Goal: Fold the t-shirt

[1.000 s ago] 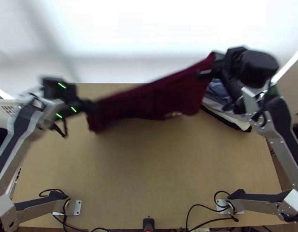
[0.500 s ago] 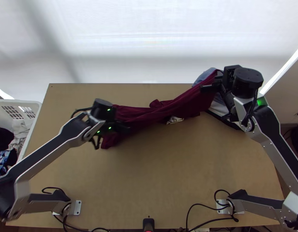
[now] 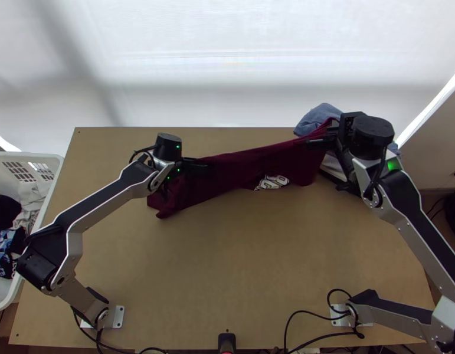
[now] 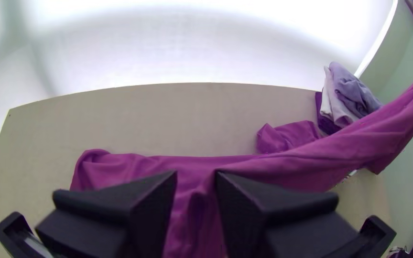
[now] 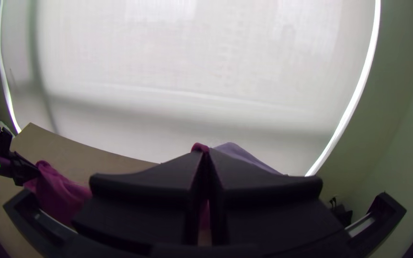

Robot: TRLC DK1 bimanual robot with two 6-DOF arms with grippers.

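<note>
Item 1, t-shirt (image 3: pixel 245 170): dark red, w/ a pale print (image 3: pixel 272 182) on its lower edge; we find it stretched across the far half of the table (image 3: pixel 239 265), R end raised, L part lower & bunched near the L arm, not folded neatly. Item 2, L gripper (image 3: pixel 206 167): over the shirt's L part; in its wrist view we see the fingers a narrow gap apart, w/ cloth visible between & beyond. Item 3, R gripper (image 3: pixel 321 140): far R, above the table, closed on a top corner of the shirt; in its wrist view we note a bit of cloth poking out at the tips. Item 4, clothes pile (image 3: pixel 319 115): far R, partly under the R arm, lt. blue on top, white & dark below. Item 5, white basket (image 3: pixel 49 171): L of table, w/ assorted clothes (image 3: pixel 4 212) inside.
</note>
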